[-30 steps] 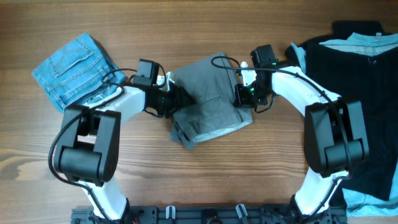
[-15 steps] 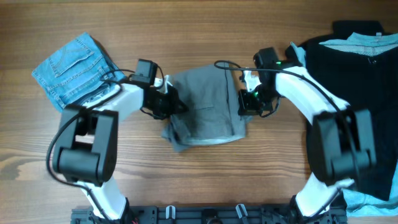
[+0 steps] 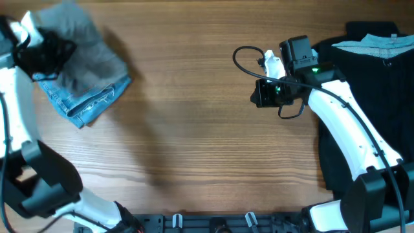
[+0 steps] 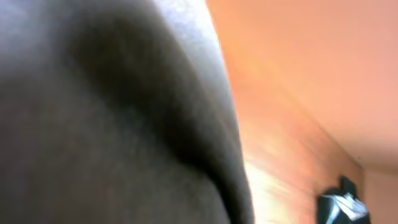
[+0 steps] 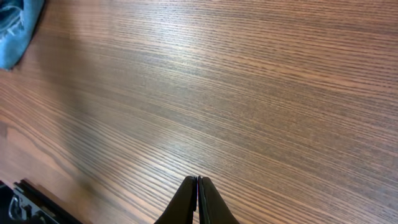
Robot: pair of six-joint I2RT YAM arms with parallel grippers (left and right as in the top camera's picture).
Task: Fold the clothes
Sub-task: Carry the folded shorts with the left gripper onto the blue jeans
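The grey shorts [image 3: 81, 48] hang motion-blurred at the far left of the table, above the blue denim shorts [image 3: 90, 103]. My left gripper [image 3: 46, 53] is a dark shape on the grey cloth's left part and appears shut on it. The left part of the left wrist view is filled by blurred dark grey cloth [image 4: 93, 124], which hides the fingers. My right gripper [image 3: 261, 95] hangs over bare wood right of centre. In the right wrist view it [image 5: 198, 179] is shut and empty.
A black garment with light-blue trim [image 3: 372, 77] covers the right side of the table, beside the right arm. The denim shorts' corner shows at the top left of the right wrist view [image 5: 15, 25]. A black rail runs along the front edge [image 3: 213, 223].
My left gripper has swung from the table's centre to the far left, carrying the grey shorts over the denim shorts. My right gripper has let go of the cloth and risen.
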